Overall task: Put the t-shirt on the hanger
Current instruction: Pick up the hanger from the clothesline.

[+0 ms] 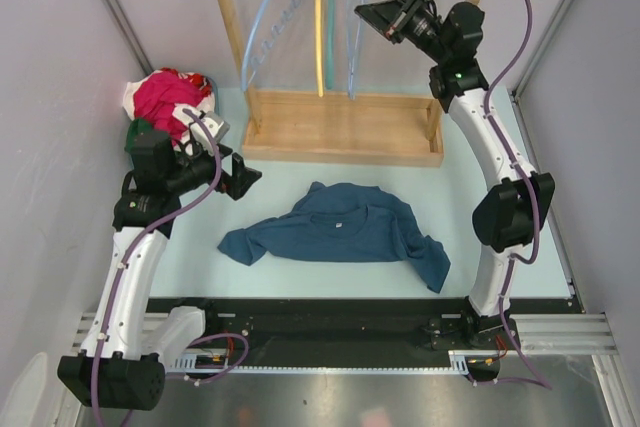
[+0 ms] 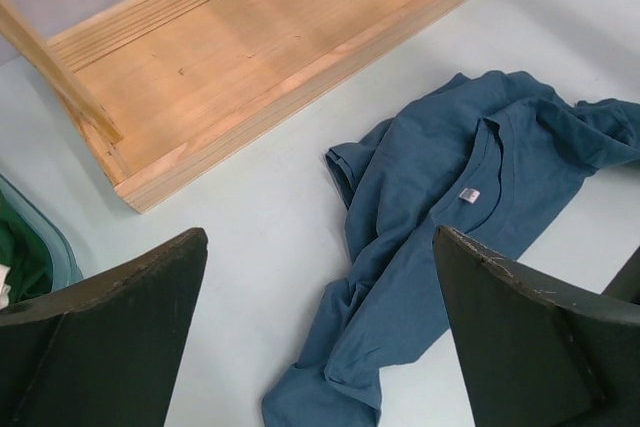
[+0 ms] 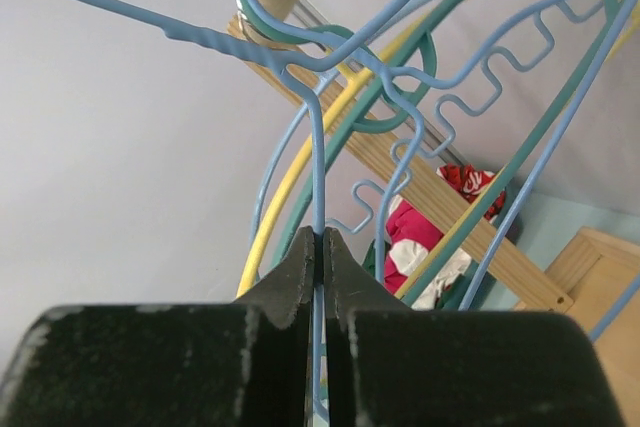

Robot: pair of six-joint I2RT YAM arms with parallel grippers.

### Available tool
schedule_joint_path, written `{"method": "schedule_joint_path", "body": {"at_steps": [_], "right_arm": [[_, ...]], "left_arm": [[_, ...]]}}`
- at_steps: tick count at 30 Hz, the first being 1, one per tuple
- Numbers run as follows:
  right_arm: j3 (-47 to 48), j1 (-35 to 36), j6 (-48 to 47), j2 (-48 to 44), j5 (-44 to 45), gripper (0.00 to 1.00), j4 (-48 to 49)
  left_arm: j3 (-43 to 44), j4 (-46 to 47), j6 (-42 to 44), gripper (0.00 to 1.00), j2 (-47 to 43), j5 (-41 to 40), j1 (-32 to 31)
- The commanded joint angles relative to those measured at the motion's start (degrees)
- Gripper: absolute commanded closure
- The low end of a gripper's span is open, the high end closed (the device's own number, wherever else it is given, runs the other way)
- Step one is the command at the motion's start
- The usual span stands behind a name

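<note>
Top external: the t-shirt (image 1: 340, 232) lies crumpled on the table (image 1: 480, 277) between both arms, near the wooden rack (image 1: 340, 132). Left wrist: the left gripper (image 2: 320, 235), fingers spread wide, hangs above the shirt. Right wrist: the right gripper (image 3: 320, 242) pinches the hanger (image 3: 317, 172) by its thin wire.

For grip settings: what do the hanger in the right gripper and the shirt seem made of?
The hanger: thin wire with a twisted join, likely coated metal, smooth pale-blue finish. The t-shirt: soft matte knit, probably cotton; it lies limp and creased.
</note>
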Motion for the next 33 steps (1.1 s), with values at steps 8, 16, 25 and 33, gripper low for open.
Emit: {"method": "schedule_joint_path", "body": {"at_steps": [8,16,25,33], "right_arm": [[0.26,-1.8,-0.2,-3.4,0.32,1.0,6.18],[-2.55,-2.06,1.91,-5.51,-1.09,1.0,5.83],[-6.85,-1.98,1.3,-6.56,-2.23,1.0,5.47],[-11.52,-2.24,-1.25,-8.76,-2.85,1.0,5.56]], "left_arm": [[0.53,1.27,-0.25,0.0,0.19,0.54,0.37],[0.61,1.53,-0.07,0.0,0.45,0.72,0.37],[0.35,0.92,0.28,0.0,-0.16,0.63,0.37],[0.0,0.83,0.45,0.0,-0.16,0.63,0.37]]}}
